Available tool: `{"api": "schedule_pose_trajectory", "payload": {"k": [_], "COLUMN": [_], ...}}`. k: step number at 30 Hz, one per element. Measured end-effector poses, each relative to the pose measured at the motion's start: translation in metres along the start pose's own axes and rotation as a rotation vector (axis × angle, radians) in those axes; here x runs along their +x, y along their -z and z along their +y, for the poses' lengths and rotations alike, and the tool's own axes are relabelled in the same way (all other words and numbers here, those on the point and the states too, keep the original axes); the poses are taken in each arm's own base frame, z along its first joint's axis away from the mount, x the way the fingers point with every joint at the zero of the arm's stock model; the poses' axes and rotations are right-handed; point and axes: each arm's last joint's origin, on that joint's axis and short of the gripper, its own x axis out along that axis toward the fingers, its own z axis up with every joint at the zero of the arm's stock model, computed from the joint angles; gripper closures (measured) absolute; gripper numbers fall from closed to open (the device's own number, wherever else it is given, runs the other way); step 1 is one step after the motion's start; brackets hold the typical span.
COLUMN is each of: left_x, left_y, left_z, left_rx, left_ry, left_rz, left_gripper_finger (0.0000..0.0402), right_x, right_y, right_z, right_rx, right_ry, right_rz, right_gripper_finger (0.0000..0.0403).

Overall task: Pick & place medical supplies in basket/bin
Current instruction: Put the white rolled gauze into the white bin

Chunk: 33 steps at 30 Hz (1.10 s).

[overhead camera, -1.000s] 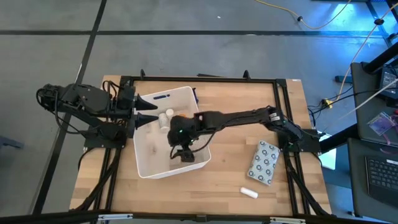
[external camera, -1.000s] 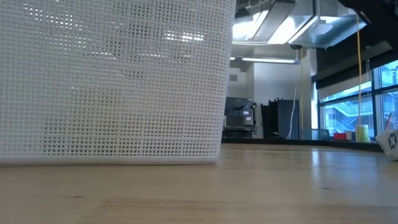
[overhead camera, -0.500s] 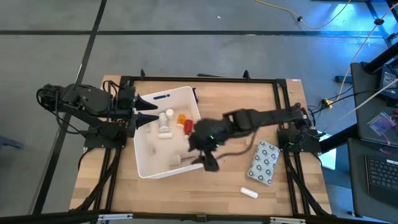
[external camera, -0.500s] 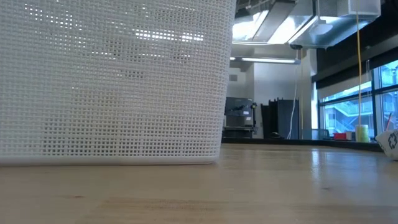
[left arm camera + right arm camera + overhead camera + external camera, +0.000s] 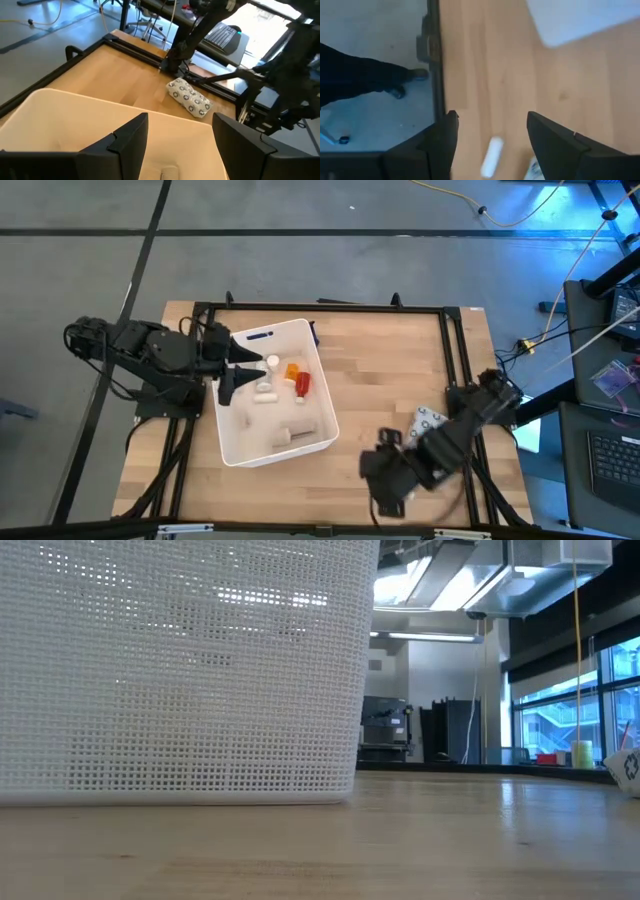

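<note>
Small white tube (image 5: pixel 490 156) near the tabletop's front edge looks light, rigid, roll-prone; best pinched mid-body. Right gripper (image 5: pixel 490 131) fingers are spread empty above it; left gripper (image 5: pixel 180 135) fingers likewise open at the bin (image 5: pixel 262 450).

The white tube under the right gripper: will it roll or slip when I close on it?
The white tube looks like a small smooth cylinder lying on its side on bare wood, so a nudge may roll it. It probably weighs little. The right gripper stands open above it, so closing across its width seems safest.

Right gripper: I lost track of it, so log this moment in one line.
right gripper: open, above white tube | left gripper: open, over tub rim | dotted packet: on table
</note>
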Motion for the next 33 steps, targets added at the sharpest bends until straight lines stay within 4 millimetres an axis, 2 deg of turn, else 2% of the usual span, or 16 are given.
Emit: {"api": "schedule_pose_trajectory", "payload": {"k": [7,12,19,27,33], "left_x": [0.016,0.022,0.023,0.022,0.022], "left_y": [0.005,0.007,0.008,0.009,0.009], "left_z": [-0.007,-0.01,-0.011,-0.013,-0.013], "left_rx": [-0.004,-0.021,-0.05,-0.042,-0.024], "left_ry": [-0.022,-0.02,-0.008,0.002,0.002], "left_rz": [0.038,0.058,0.07,0.071,0.071], "left_gripper_finger": [0.0187,0.0187,0.0187,0.0187,0.0187], "right_x": [0.019,0.042,0.078,0.111,0.14], "right_y": [0.047,0.077,0.108,0.121,0.139], "right_z": [0.029,0.037,0.037,0.032,0.016], "right_rx": [0.11,0.171,0.233,0.243,0.238], "right_ry": [0.063,0.136,0.17,0.122,0.168], "right_rz": [0.071,0.121,0.227,0.266,0.283], "right_gripper_finger": [0.0166,0.0166,0.0166,0.0166,0.0166]}}
